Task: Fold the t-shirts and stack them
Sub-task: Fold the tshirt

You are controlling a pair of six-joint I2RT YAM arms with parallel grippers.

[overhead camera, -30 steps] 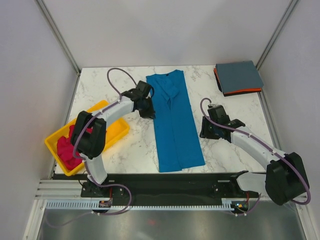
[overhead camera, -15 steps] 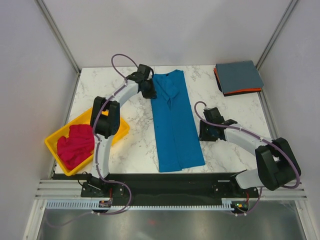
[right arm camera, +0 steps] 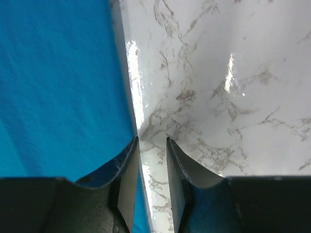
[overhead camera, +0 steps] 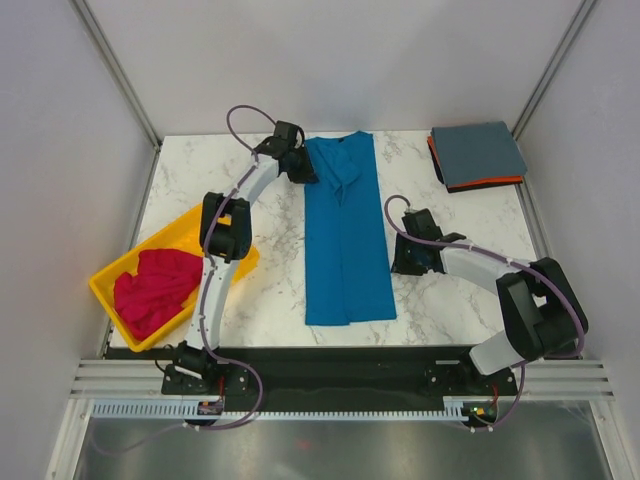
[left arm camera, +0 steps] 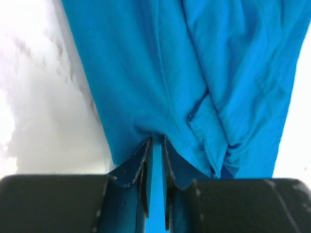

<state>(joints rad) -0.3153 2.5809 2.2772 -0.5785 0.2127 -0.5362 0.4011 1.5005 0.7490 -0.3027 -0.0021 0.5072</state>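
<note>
1. The blue tee (overhead camera: 345, 240) lies flat as a long, narrow strip, its sides apparently folded in. It runs from the left tool (overhead camera: 300, 168) at its collar end, past the right tool (overhead camera: 398, 260) and on toward the arm bases, and it looks laid out for a crosswise fold
2. Its cloth is a soft, matte knit. It is smooth along the strip but bunched into creases and a doubled hem just ahead of the left tool
3. The left tool is closed on the far left corner of the blue tee, with a thin fold pinched between its fingers. I judge this hold keeps that end taut and straight
4. The right tool sits low at the strip's right edge, about mid-length. Its jaws stand a narrow gap apart with nothing gripped, and bare surface shows between them. The cloth edge lies just beside one finger, so it seems placed to take that edge
5. The bench (overhead camera: 280, 270) under both tools is hard and glossy, white marble pattern with grey veins, and it throws glare below the right tool
6. Well beyond the right tool, in the far right corner, the grey tee (overhead camera: 478, 152) lies folded square on the orange tee (overhead camera: 495, 182), of which only a rim shows. This is the stack
7. Well apart from the left tool, to the near left, the red tee (overhead camera: 155, 290) lies crumpled in the yellow plastic tray (overhead camera: 178, 232), not yet folded
</note>
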